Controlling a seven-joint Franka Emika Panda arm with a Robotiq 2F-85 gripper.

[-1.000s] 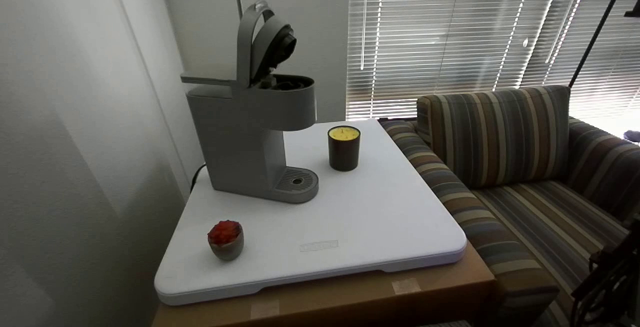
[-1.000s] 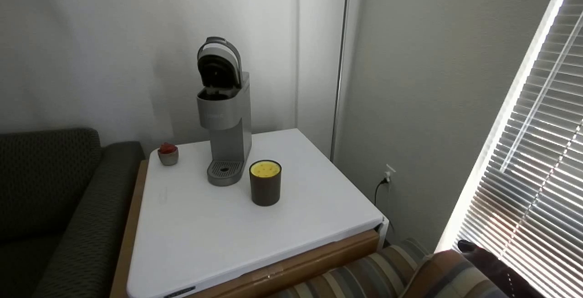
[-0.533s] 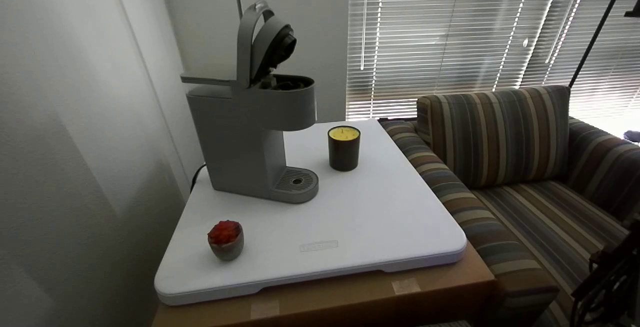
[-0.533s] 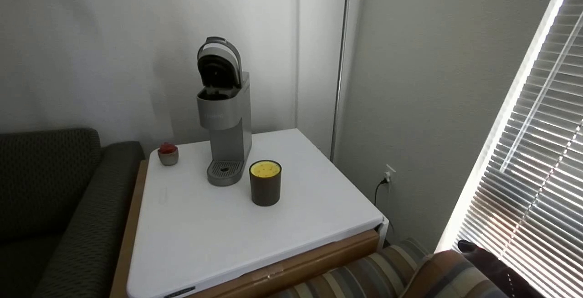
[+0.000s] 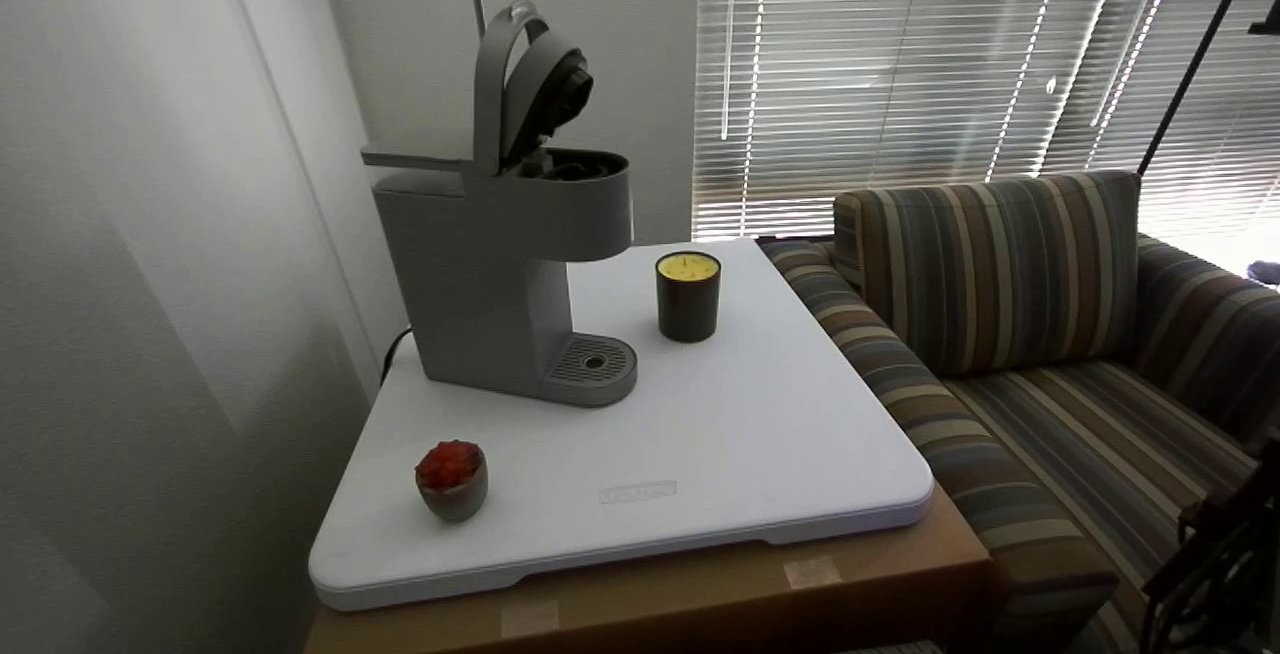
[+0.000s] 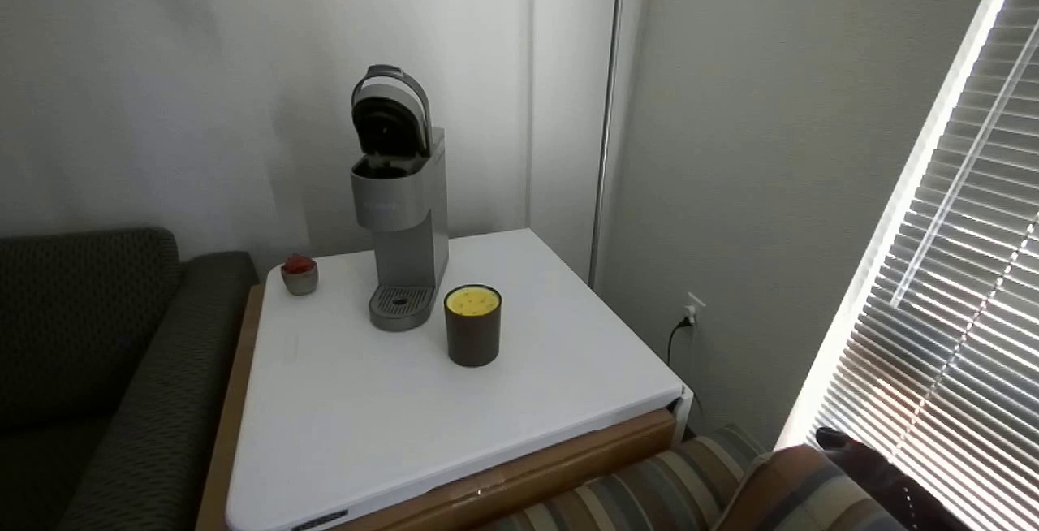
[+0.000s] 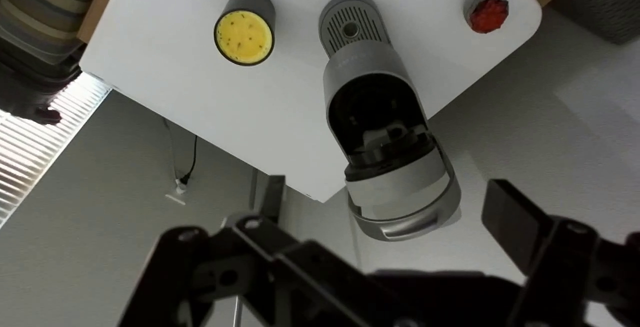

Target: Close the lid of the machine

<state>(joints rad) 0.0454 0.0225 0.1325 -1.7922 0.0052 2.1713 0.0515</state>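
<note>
While fingers (image 7: 513,224) hang spread | lid (image 5: 543,82) points up | long axis steep, leaning frontward

No text is legible to us. Marks noted: (1) Coffee machine (image 6: 403,198), upper part of the front: a short row of faint pale lettering (image 6: 381,206) in an exterior view and the wrist view; too faint to spell out. (2) White table (image 5: 740,414), top surface near one edge: an outlined rectangle (image 5: 638,492) holding letter-like marks in an exterior view; we cannot resolve them. (3) Side edge of the same table: a dark strip (image 6: 321,520) in an exterior view; we cannot tell whether it bears print.
</note>
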